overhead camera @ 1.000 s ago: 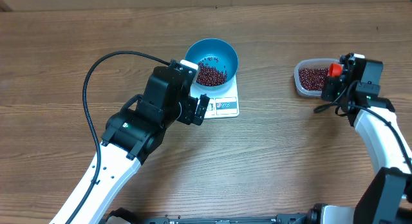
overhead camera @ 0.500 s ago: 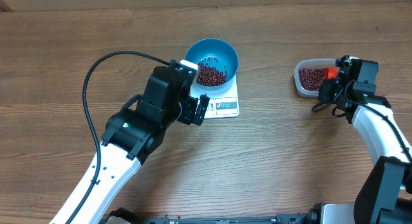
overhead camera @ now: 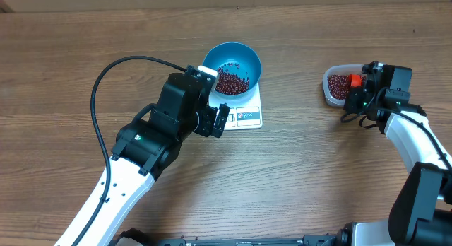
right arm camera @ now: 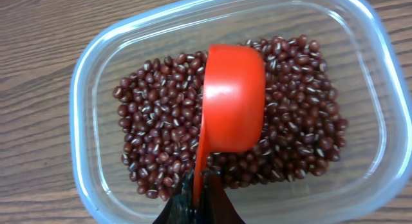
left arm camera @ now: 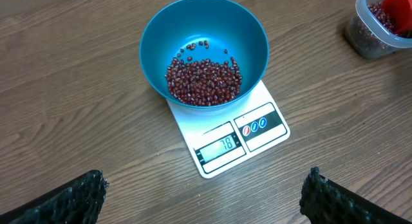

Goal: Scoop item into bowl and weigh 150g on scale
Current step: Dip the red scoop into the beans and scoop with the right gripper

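A bright-blue bowl [overhead camera: 232, 65] [left arm camera: 203, 50] stands on the white scale [overhead camera: 244, 115] [left arm camera: 235, 140], with a heap of dark red-brown beans [overhead camera: 232, 81] [left arm camera: 203, 81] in it. My left gripper [overhead camera: 220, 121] [left arm camera: 203, 201] hovers open just in front of the scale, nothing between its fingers. At the right, my right gripper [overhead camera: 362, 88] [right arm camera: 198, 188] is shut on the handle of an orange-red scoop [overhead camera: 355, 80] [right arm camera: 233, 98]. The scoop hangs, tipped on its side, over more beans [right arm camera: 296, 121] in a clear tub [overhead camera: 339, 85] [right arm camera: 90, 89].
A black cable [overhead camera: 116, 73] loops from the left arm over the table at the left. The clear tub sits well to the right of the scale, with bare wood between them.
The right gripper has carried the scoop leftward, from the tub's right rim to over the beans inside it. The left arm has not moved.
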Tool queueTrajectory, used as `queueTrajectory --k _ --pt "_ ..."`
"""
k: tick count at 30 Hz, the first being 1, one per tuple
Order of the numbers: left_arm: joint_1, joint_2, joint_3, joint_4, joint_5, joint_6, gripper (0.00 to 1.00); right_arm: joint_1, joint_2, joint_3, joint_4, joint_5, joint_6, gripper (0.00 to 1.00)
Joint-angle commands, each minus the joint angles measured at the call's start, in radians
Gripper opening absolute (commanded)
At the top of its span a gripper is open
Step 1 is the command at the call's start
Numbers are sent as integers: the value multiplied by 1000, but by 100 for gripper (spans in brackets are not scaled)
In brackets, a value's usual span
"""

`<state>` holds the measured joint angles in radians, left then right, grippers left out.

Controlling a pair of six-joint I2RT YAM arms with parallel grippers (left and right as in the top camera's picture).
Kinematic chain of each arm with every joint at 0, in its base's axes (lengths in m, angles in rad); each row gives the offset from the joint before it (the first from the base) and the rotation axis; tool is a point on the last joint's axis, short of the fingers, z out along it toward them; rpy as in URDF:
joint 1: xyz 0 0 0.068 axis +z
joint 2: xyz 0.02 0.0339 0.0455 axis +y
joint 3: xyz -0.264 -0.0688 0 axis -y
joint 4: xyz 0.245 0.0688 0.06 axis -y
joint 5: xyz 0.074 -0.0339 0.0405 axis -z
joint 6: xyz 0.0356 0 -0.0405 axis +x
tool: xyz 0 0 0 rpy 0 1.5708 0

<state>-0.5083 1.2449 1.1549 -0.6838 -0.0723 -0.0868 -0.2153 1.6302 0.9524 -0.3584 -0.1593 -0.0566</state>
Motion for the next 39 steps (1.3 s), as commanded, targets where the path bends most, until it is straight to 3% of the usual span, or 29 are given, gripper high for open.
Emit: queueTrajectory --k 1,28,39 --pt "4 4 26 3 -9 5 99 -3 29 3 -15 -82 -4 4" --pt "4 4 26 3 -9 5 99 -3 29 3 -21 -239 8 4" --pt "4 4 26 3 -9 5 99 -6 29 3 -20 -240 109 4"
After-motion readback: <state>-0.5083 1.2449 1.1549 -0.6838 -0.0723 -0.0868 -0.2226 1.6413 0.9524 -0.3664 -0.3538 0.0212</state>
